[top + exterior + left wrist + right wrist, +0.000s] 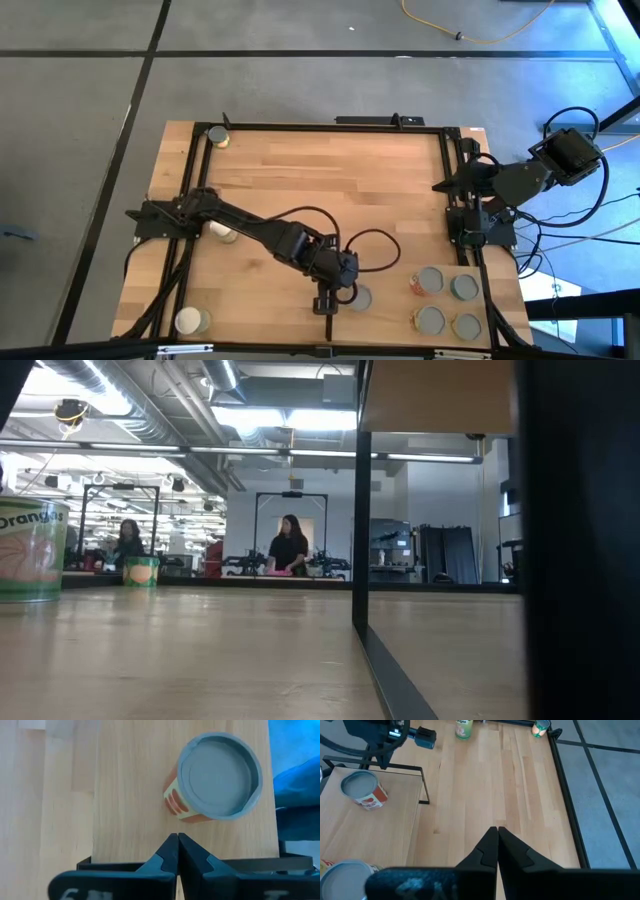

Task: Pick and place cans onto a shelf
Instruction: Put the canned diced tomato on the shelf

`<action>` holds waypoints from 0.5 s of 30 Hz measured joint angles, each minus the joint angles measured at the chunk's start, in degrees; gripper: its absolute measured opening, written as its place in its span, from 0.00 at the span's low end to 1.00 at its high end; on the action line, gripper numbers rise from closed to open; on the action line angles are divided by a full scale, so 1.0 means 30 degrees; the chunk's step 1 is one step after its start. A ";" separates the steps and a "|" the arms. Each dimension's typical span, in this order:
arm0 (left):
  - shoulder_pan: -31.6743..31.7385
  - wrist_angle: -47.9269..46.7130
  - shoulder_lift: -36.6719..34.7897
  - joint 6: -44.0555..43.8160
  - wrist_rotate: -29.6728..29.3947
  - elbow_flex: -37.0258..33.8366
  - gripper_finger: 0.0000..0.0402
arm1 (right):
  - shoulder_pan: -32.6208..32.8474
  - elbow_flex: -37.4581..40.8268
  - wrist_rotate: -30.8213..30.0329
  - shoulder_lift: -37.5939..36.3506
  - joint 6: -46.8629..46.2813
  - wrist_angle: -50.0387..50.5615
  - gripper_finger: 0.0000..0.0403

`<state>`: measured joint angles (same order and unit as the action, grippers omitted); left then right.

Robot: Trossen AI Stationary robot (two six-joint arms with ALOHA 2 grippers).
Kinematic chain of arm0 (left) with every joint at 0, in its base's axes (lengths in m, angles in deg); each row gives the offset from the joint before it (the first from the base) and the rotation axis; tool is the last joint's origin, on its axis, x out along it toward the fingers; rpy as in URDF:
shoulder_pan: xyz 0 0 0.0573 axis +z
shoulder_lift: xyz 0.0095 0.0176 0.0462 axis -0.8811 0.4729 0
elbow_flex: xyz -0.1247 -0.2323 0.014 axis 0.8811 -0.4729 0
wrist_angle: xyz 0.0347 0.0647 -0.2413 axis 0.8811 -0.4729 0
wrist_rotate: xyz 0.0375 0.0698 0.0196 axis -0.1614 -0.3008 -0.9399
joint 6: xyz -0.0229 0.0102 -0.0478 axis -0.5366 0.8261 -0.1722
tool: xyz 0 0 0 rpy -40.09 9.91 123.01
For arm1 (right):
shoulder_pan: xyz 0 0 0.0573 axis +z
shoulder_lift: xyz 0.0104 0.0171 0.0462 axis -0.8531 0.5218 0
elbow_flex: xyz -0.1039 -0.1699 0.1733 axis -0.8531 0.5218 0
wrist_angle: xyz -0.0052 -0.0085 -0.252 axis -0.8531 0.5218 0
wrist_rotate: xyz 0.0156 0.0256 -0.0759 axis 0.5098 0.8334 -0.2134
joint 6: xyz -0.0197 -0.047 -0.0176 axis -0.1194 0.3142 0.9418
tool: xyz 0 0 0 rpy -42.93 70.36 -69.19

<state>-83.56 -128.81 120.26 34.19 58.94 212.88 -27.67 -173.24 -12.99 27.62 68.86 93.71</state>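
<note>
Fingers of my left gripper [177, 845] are pressed together on nothing, just beside the small round grey-topped can with orange-red sides [216, 780], upright on the light-wood shelf panel [130, 795], so this arm, not the right, is nearer.

A tin [30, 550] at the low view's left edge is cut off; its right side is in full view.

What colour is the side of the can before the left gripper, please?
Orange-red with cream stripes on the can, clearest in the left wrist view.
</note>
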 joint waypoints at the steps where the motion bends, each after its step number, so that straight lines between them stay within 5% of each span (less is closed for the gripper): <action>1: 0.0000 0.0130 0.0158 -0.0002 0.0087 0.0033 0.00 | 0.0000 0.0000 0.0000 0.0000 0.0000 0.0000 0.02; 15: 0.0188 0.2441 0.1115 0.1181 0.0931 -0.0009 0.00 | 0.0000 0.0000 -0.0006 0.0000 0.0051 0.0000 0.02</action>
<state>-83.00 -121.49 123.61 37.73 61.73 212.86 -27.67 -173.24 -13.00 27.62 69.01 93.71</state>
